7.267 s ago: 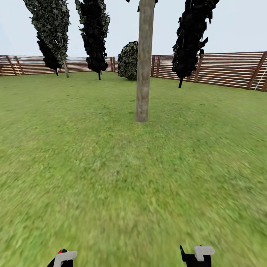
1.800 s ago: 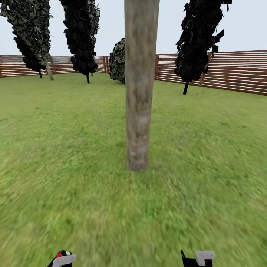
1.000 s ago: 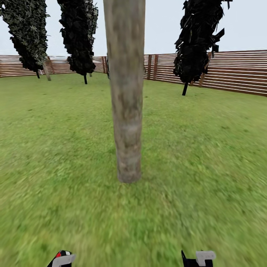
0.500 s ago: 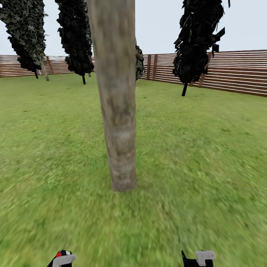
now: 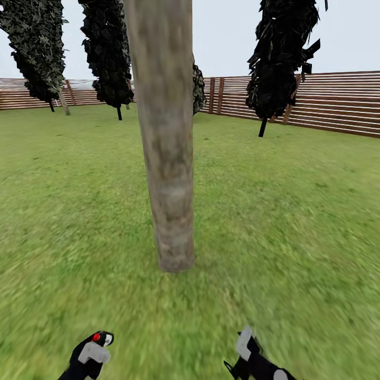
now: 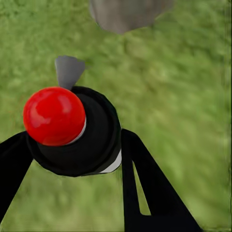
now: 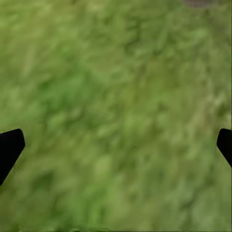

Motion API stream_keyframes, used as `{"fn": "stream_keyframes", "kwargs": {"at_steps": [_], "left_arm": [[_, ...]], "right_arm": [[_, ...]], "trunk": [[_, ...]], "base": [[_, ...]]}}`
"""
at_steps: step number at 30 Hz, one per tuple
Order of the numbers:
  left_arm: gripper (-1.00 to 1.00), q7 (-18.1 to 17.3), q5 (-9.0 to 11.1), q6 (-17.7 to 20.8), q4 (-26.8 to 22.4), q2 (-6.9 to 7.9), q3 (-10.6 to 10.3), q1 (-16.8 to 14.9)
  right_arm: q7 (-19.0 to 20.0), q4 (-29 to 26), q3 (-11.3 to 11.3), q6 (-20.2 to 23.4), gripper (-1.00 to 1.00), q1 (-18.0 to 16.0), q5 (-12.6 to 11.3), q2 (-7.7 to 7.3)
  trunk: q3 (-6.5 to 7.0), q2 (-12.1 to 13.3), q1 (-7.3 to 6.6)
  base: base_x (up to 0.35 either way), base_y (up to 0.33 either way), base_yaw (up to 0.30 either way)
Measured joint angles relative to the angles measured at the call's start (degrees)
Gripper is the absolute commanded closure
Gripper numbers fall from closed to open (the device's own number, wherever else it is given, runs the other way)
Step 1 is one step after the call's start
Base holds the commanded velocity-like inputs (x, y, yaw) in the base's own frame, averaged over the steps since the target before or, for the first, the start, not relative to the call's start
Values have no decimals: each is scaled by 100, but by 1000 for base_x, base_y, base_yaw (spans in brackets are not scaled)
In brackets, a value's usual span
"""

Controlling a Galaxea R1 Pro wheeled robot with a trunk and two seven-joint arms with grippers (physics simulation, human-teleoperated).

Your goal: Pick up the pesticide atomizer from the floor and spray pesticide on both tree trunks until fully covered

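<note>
The pesticide atomizer (image 6: 72,130), red-capped, sat pinched between the left gripper (image 5: 89,354)'s black fingers (image 6: 145,188) low at near left, facing the tree trunk (image 5: 166,158) ahead on the grass (image 5: 295,211), while the right gripper (image 7: 116,145)'s fingers stood spread wide.

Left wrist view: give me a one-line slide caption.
Left gripper shut on the pesticide atomizer, red cap up, above grass with the tree trunk base ahead.

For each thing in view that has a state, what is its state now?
Atomizer: held in the left gripper, off the grass.
Left gripper: shut on the atomizer.
Right gripper: open, holding nothing.
Trunk: upright, bare, no whitish specks visible.
</note>
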Motion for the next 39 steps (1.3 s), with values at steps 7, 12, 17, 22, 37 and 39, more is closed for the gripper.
{"fn": "stream_keyframes", "kwargs": {"at_steps": [7, 12, 17, 22, 37, 39], "left_arm": [[100, -2380, -1470, 1650, -697, 7, 2, -393], [100, -4511, -2663, 1911, -763, -47, 8, -893], [100, -4939, -3117, 1935, -776, -179, -101, -929], [100, -5069, -3183, 1944, -779, -312, -138, -996], [100, -5179, -3505, 1941, -770, -828, -304, -1132], [100, -5186, -3521, 1946, -769, -882, -452, -1140]], "right_arm": [[2021, -710, 7, 517, -100, -458, 485, 12], [3497, -785, 3, 539, -100, -931, 525, 33], [3636, -949, 12, 542, -100, -967, 499, 130], [3643, -963, 21, 543, -100, -969, 505, 225], [3695, -983, 180, 542, 100, -970, 530, 849], [3697, -984, 184, 542, 100, -970, 530, 894]], "trunk": [[1, 0, 0], [0, 0, 0], [0, 0, 0], [0, 0, 0], [0, 0, 0], [0, 0, 0]], "base": [[0, 0, 0], [0, 0, 0], [0, 0, 0], [0, 0, 0], [0, 0, 0], [0, 0, 0]]}}
